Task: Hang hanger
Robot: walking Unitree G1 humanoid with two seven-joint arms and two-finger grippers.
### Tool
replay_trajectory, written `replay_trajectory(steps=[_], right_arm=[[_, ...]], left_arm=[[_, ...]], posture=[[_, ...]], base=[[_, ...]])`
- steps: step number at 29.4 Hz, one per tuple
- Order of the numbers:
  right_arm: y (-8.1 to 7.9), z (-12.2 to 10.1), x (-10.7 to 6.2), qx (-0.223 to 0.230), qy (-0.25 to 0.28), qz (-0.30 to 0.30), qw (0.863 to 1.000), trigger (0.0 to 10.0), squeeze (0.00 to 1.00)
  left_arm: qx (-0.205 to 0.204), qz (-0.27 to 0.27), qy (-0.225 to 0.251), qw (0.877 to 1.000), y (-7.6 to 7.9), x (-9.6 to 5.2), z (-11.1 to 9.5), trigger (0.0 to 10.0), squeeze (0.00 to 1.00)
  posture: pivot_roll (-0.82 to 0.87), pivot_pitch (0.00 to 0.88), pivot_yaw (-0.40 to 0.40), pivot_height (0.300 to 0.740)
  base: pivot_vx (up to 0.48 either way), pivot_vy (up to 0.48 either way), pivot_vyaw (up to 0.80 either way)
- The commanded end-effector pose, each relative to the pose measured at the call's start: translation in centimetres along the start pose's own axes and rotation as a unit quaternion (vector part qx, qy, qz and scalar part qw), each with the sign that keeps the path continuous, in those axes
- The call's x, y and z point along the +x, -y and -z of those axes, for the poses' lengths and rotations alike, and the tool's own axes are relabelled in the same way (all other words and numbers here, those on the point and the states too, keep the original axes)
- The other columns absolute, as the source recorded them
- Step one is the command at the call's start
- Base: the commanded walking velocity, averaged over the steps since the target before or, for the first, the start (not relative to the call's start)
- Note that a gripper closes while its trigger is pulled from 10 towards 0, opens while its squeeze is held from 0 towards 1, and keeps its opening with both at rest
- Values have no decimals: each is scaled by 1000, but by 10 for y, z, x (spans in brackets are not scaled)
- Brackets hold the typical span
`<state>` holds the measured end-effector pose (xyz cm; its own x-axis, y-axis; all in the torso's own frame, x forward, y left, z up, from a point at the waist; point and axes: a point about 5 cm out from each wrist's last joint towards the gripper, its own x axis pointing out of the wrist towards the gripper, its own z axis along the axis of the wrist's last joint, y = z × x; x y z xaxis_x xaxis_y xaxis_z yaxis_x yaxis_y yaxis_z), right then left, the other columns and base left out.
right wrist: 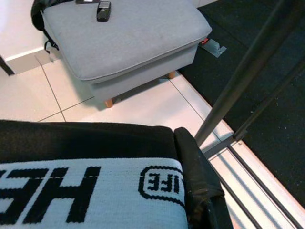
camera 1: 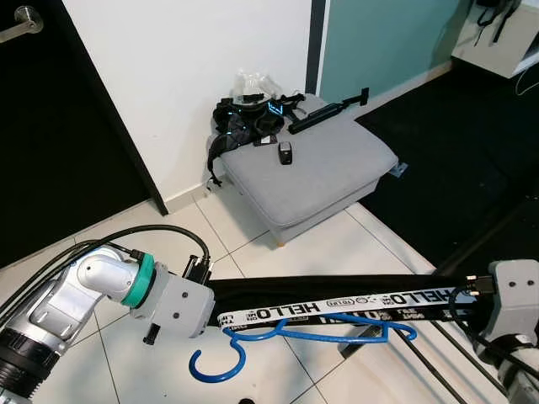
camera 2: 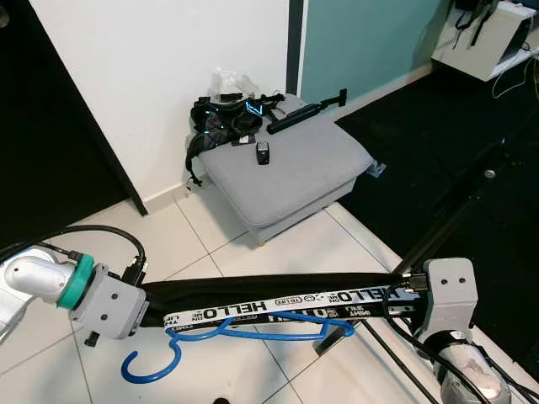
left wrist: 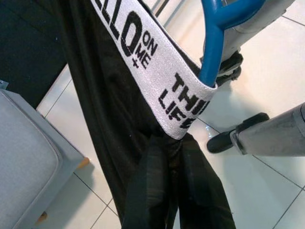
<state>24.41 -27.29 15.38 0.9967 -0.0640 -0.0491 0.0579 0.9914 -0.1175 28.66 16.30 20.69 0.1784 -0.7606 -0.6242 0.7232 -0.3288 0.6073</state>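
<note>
A black garment with a white printed band [camera 1: 337, 305] is stretched taut between the two arms, low over the white tiled floor [camera 1: 278, 370]. Its long axis runs from the robot's left to its right, nearly level. The left gripper [camera 1: 216, 313] is clamped on one end of the cloth, and the right gripper [camera 1: 472, 295] is clamped on the other; in both wrist views the fabric is seen bunched right at the fingers.

The blue plastic hanger [camera 1: 295, 332] is slung under the band, its shoulders lying along the same left-to-right line. Its hook [camera 1: 217, 364] points down and out toward the left gripper, just below it, so the left arm is the nearer one to the hook. The hanger's far end sits well short of the right gripper.

A dark metal rail frame [right wrist: 248, 76] is seen rising close beside the right gripper, off to the robot's right. That is judged to be where the hook must go, so the hook end is on the wrong side and facing down.

A grey cushioned footstool [camera 1: 312, 172] stands well ahead by the wall, with black straps [camera 1: 248, 122] and a small black device [camera 1: 285, 152] on it.
</note>
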Motion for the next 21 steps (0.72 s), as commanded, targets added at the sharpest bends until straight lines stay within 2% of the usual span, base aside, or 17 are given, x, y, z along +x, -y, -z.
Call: replay_trajectory(steps=[1, 2, 4, 6, 8, 10, 11, 12, 13, 14, 21], right_arm=[[8, -2, -3, 8, 2, 23, 1000, 0, 0], [8, -2, -3, 8, 2, 23, 1000, 0, 0], [-7, -20, 2, 13, 32, -15, 999, 0, 0], [-23, -33, 3, 14, 53, -54, 997, 0, 0], [-23, -33, 3, 14, 53, -54, 997, 0, 0], [-36, -40, 3, 13, 62, -87, 994, 0, 0], [-36, -40, 3, 13, 62, -87, 994, 0, 0], [-47, -43, 0, 10, 63, -116, 991, 0, 0], [-47, -43, 0, 10, 63, -116, 991, 0, 0], [-61, -43, -5, 4, 56, -157, 986, 0, 0], [-59, -31, -10, -12, 25, -163, 986, 0, 0]], left_arm=[[-3, 24, -27, 999, 10, 1, 9, 10000, 0], [-3, 24, -27, 999, 10, 1, 9, 10000, 0], [6, 7, -68, 998, 7, 10, 18, 10000, 0], [7, -2, -87, 996, 5, 16, 24, 10000, 0], [7, -2, -87, 996, 5, 16, 24, 10000, 0], [2, -8, -95, 995, 4, 20, 27, 10000, 0], [2, -8, -95, 995, 4, 20, 27, 10000, 0], [-4, -18, -103, 995, 2, 22, 29, 10000, 0], [-4, -18, -103, 995, 2, 22, 29, 10000, 0], [-18, -39, -116, 992, -2, 23, 35, 10000, 0], [-47, -80, -142, 985, -8, 20, 47, 10000, 0]], posture=[[-281, 236, 172, 740], [-281, 236, 172, 740], [-284, 236, 172, 740], [-291, 238, 171, 740], [-291, 238, 171, 740], [-292, 238, 171, 740], [-292, 238, 171, 740], [-295, 241, 169, 740], [-295, 241, 169, 740], [-300, 243, 167, 740], [-298, 242, 165, 740]], base=[[0, 0, 0], [0, 0, 0], [0, 0, 0], [0, 0, 0], [0, 0, 0], [0, 0, 0], [0, 0, 0], [0, 0, 0], [0, 0, 0], [0, 0, 0], [0, 0, 0]])
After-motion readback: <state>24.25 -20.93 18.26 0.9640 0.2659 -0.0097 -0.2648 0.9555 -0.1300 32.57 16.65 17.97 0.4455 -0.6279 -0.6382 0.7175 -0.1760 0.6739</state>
